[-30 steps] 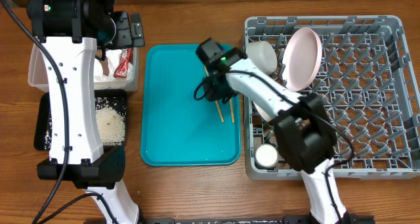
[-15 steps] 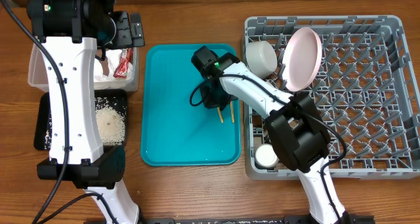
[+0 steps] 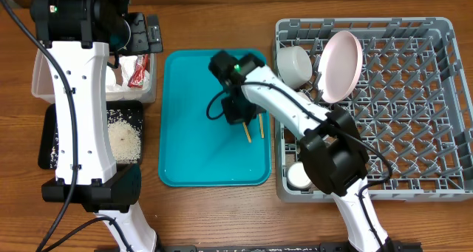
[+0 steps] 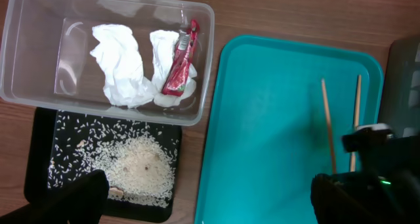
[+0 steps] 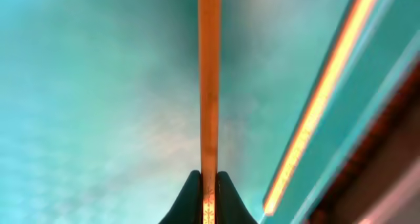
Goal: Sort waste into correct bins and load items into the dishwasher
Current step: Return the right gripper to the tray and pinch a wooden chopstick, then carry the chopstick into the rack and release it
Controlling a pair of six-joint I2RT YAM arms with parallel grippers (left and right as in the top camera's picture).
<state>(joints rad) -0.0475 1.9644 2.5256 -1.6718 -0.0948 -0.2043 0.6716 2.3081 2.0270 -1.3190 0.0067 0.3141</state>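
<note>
Two wooden chopsticks (image 3: 247, 129) are at the right side of the teal tray (image 3: 192, 141). My right gripper (image 5: 209, 184) is shut on the left chopstick (image 5: 209, 86), low over the tray; the second chopstick (image 5: 328, 99) lies free beside it. High over the clear tub (image 4: 26, 53), my left gripper (image 4: 207, 207) stands open and holds nothing. The tub holds white napkins (image 4: 121, 66) and a red wrapper (image 4: 180, 69). Rice (image 4: 141, 168) lies in the black tray (image 4: 39, 165). The grey dish rack (image 3: 414, 119) holds a pink plate (image 3: 341, 63), a white bowl (image 3: 294, 63) and a small cup (image 3: 299, 176).
The teal tray sits between the bins on the left and the dish rack on the right. My left arm (image 3: 81, 97) stands tall over the tub and black tray. My right arm (image 3: 295, 111) reaches from the rack's front left corner across to the teal tray.
My right gripper has slid a little toward me over the tray and closed on the left chopstick. The left arm has stayed still.
</note>
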